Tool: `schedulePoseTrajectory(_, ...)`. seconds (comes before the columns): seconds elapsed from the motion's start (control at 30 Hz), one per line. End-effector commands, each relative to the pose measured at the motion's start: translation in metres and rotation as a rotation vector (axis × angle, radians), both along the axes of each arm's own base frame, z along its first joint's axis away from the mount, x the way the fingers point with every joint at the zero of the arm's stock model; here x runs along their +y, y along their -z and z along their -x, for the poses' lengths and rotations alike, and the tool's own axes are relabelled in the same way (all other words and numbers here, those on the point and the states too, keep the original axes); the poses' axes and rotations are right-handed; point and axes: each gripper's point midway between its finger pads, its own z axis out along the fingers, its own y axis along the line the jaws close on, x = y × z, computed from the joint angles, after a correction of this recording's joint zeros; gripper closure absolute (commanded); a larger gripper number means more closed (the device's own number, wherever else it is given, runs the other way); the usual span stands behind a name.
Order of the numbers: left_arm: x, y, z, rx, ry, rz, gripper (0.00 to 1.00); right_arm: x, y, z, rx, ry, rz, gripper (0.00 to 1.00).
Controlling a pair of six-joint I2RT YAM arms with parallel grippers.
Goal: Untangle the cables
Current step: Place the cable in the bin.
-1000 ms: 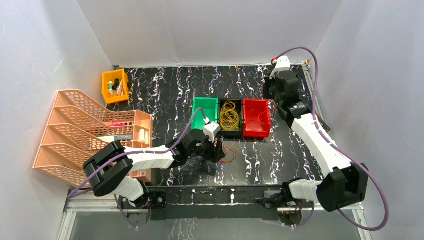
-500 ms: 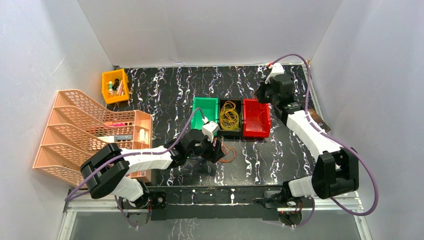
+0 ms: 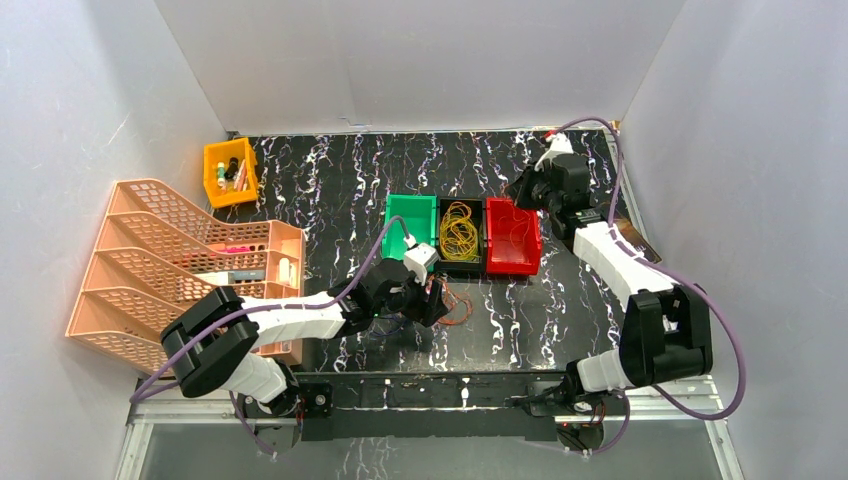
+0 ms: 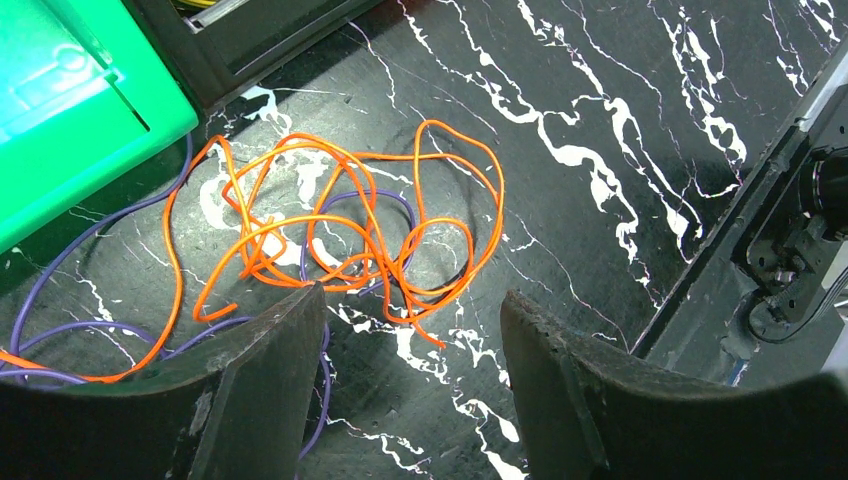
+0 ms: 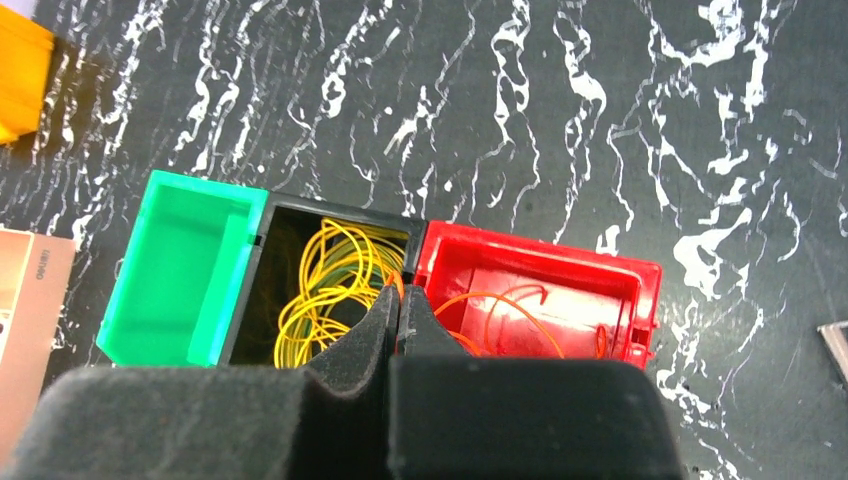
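A tangle of orange cables (image 4: 340, 230) and purple cables (image 4: 321, 400) lies on the black marbled table in front of the green bin (image 4: 60, 100). It also shows in the top view (image 3: 457, 305). My left gripper (image 4: 412, 300) is open and hovers just over the tangle's near edge, holding nothing. My right gripper (image 5: 398, 290) is shut on an orange cable (image 5: 490, 296) that hangs into the red bin (image 5: 540, 252). In the top view the right gripper (image 3: 520, 190) sits at that bin's far side. Yellow cables (image 5: 330, 290) fill the black bin between the green and red bins.
A peach file rack (image 3: 180, 260) stands at the left. A small orange bin (image 3: 230, 170) with items is at the back left. The three bins sit side by side mid-table. The black front rail (image 4: 790, 230) runs in front of the tangle.
My right arm has swung in from the back right corner toward the red bin. My left gripper has shifted only slightly over the tangle.
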Motion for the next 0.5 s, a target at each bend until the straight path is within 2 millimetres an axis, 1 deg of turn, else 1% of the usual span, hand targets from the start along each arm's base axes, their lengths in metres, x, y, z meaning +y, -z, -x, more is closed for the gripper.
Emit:
schedulePoseTrajectory(0.0,0.000,-0.009,0.002,-0.014,0.000,0.024,0.37,-0.003,0.009,-0.008,0.008,0.028,-0.027,1.00)
schedulePoseTrajectory(0.13,0.000,-0.010,0.003,-0.012,0.003,0.026,0.37,-0.004,0.029,-0.010,0.054,0.025,0.003,1.00)
schedulePoseTrajectory(0.23,0.000,-0.010,0.003,-0.012,0.000,0.024,0.37,-0.005,0.039,-0.012,0.077,0.023,0.024,1.00)
schedulePoseTrajectory(0.37,-0.001,-0.010,0.004,0.005,-0.004,0.033,0.37,-0.009,0.046,-0.014,0.094,0.029,0.056,0.86)
schedulePoseTrajectory(0.47,-0.005,-0.014,0.008,0.032,0.004,0.058,0.36,-0.010,0.040,-0.014,0.087,0.029,0.064,0.78)
